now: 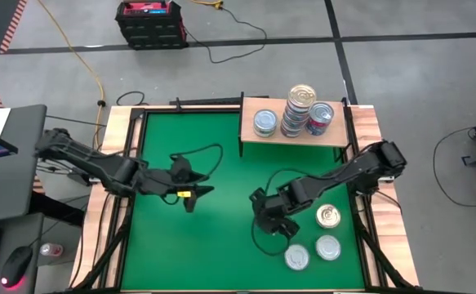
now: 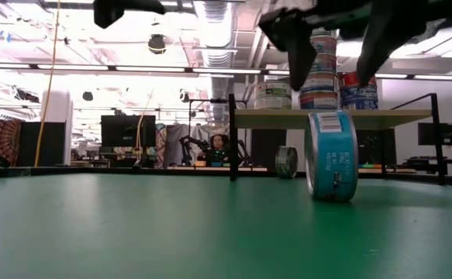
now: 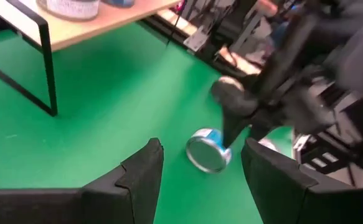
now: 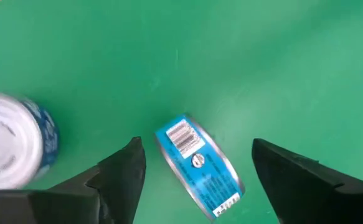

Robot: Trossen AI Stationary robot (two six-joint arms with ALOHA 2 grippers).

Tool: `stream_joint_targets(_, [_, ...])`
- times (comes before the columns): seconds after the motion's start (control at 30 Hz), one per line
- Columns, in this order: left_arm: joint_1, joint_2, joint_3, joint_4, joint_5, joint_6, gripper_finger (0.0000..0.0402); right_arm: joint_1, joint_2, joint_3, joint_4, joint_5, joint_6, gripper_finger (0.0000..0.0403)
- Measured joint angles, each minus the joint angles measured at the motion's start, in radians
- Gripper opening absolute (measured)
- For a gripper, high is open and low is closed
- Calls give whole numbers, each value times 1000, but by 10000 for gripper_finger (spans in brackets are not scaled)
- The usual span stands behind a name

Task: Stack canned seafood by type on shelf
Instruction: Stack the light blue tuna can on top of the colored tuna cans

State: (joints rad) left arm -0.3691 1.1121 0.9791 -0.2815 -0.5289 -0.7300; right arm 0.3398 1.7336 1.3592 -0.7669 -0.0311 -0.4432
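The shelf (image 1: 291, 135), a light-wood board on black legs, stands at the table's far right. It bears a single tin (image 1: 264, 122), a stack of tins (image 1: 300, 108) and a blue-sided tin (image 1: 321, 119). A blue-labelled tin (image 4: 197, 167) stands on its edge on the green table (image 1: 197, 245). My right gripper (image 4: 197, 147) hangs open above it, pointing steeply down, a finger to either side and clear of it (image 2: 338, 39). My left gripper (image 1: 195, 196) is open and empty over the table's left middle, facing that tin (image 3: 207, 152).
Three loose tins lie flat near the table's right front corner: a gold-lidded one (image 1: 328, 216) and two silver-lidded ones (image 1: 327, 247) (image 1: 297, 258). A white-lidded, blue-sided tin (image 4: 13, 149) lies close beside my right gripper. The table's left part is bare green.
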Motion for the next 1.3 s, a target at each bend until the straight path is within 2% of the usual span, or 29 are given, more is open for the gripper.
stream_joint_targets(0.23, [0, -36, 0, -25, 0, 12, 206, -2, 90, 54, -79, 1, -42, 323])
stream_joint_targets(0.53, [0, -31, -1, -92, 20, 10, 206, -2, 123, 54, -146, 28, -139, 313])
stream_joint_targets(0.77, [0, -31, -1, -104, 22, 14, 206, -15, 152, 54, -163, 32, -176, 269])
stream_joint_targets(0.93, [0, -31, -1, -130, 22, 14, 206, -20, 153, 54, -179, 32, -176, 213])
stream_joint_targets(1.07, [0, -31, -1, -133, 22, 18, 206, -30, 146, 54, -197, 29, -111, 162])
stream_joint_targets(1.17, [0, -31, -1, -132, 22, 19, 206, -53, 122, 60, -245, -6, -43, 162])
stream_joint_targets(1.3, [0, -31, -1, -131, -5, 48, 206, -108, 65, 63, -287, -120, 90, 162])
